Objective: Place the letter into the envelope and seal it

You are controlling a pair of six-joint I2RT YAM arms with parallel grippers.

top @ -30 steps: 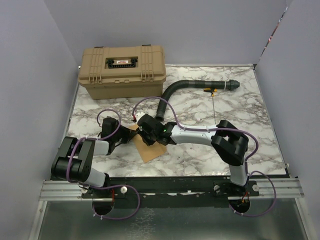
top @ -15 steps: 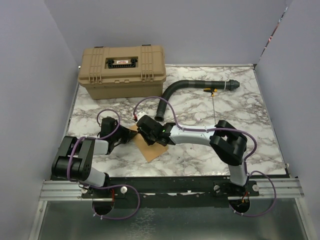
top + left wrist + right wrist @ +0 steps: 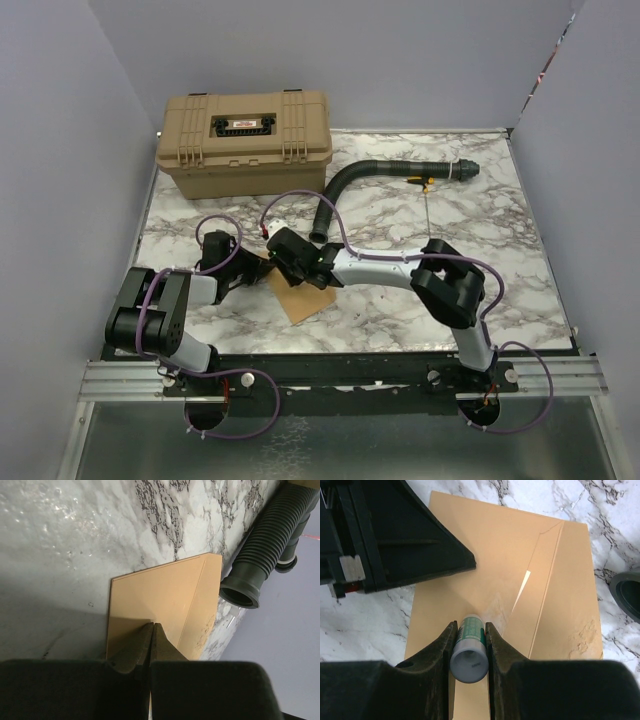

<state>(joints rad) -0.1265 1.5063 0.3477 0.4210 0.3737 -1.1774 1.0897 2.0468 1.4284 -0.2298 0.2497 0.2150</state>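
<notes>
Since a second ago, your right gripper [image 3: 469, 629] has slid a little toward the left edge and the far edge of the bench [image 3: 400, 215], and the right elbow has followed it. That gripper is clamping a white-and-green glue stick [image 3: 469, 652] between both fingers, and the stick's far end is pointing down onto the envelope [image 3: 495, 545], just beside the slanted flap crease.

Your left gripper [image 3: 152, 627] is coming in from the left edge. Its two fingers are squeezed together with nothing showing between them, and their tips are resting on the envelope's face close to one short edge.

The envelope is lying flat on the marble, left of centre and nearer the near edge than the far one, turned at an angle to the bench edges. Both grippers are hanging over its far end, while its near end is sticking out uncovered.

Just beyond the envelope's far corner, the open mouth of a black ribbed hose [image 3: 265, 540] is lying on the marble, and the hose is curving off toward the far right corner. A tan toolbox [image 3: 245, 140] is sitting closed in the far left corner.
</notes>
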